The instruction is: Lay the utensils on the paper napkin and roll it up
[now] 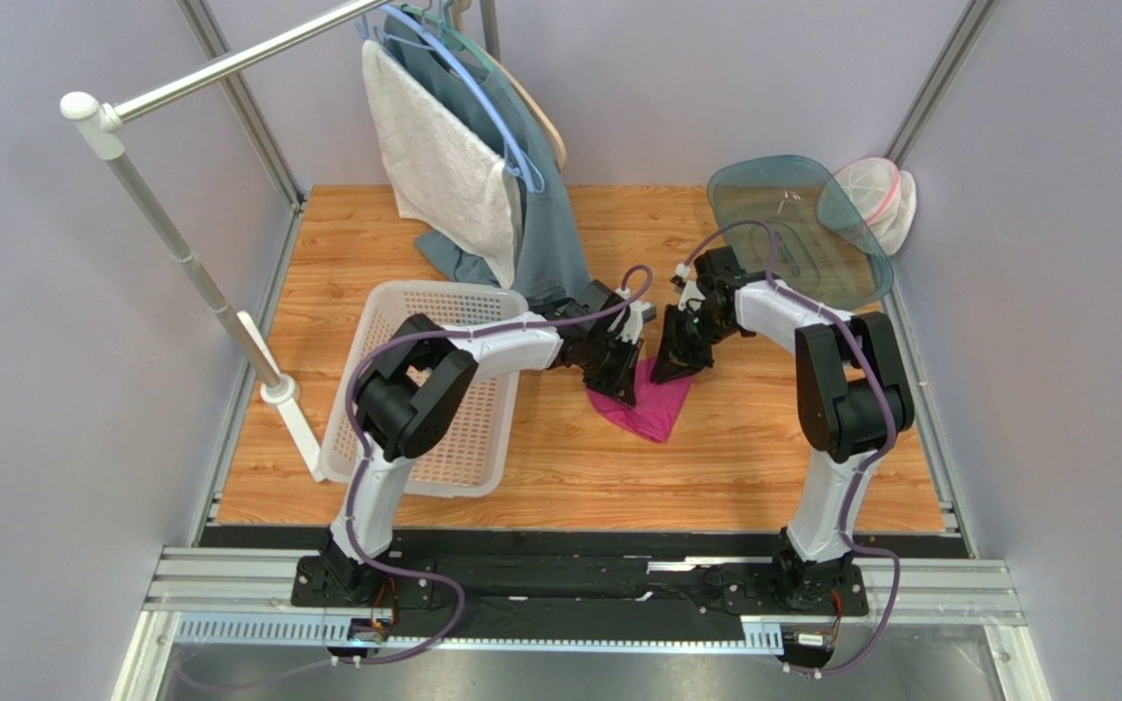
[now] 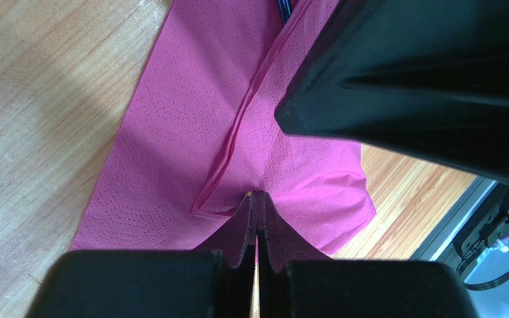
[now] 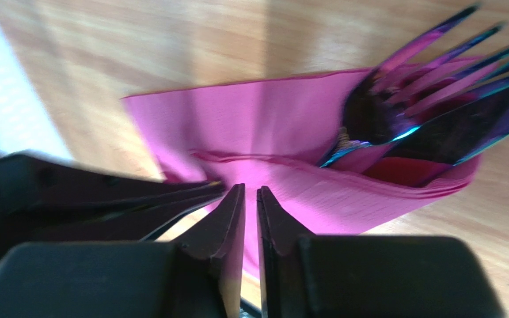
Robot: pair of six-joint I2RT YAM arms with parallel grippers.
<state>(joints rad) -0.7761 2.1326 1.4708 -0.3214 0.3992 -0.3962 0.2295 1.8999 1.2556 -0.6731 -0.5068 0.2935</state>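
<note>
The magenta paper napkin [image 1: 652,406] lies on the wooden table, partly folded over itself. Purple utensils [image 3: 436,73] lie on it with the fork tines sticking out past the fold; their handles are hidden under the paper. A dark utensil tip [image 2: 284,8] shows at the fold's far end. My left gripper [image 2: 258,197] is shut, pinching the napkin's folded edge, and the paper puckers at its tips. My right gripper [image 3: 251,192] hovers just over the napkin beside the left one, its jaws a narrow gap apart with nothing between them. One of its black fingers [image 2: 403,79] looms over the napkin.
A white basket [image 1: 443,292] sits under the left arm. A grey-white towel [image 1: 443,161] and a teal cloth [image 1: 550,234] hang from a rack at the back. A translucent teal lid [image 1: 794,219] and a mesh bag [image 1: 874,197] lie at the back right.
</note>
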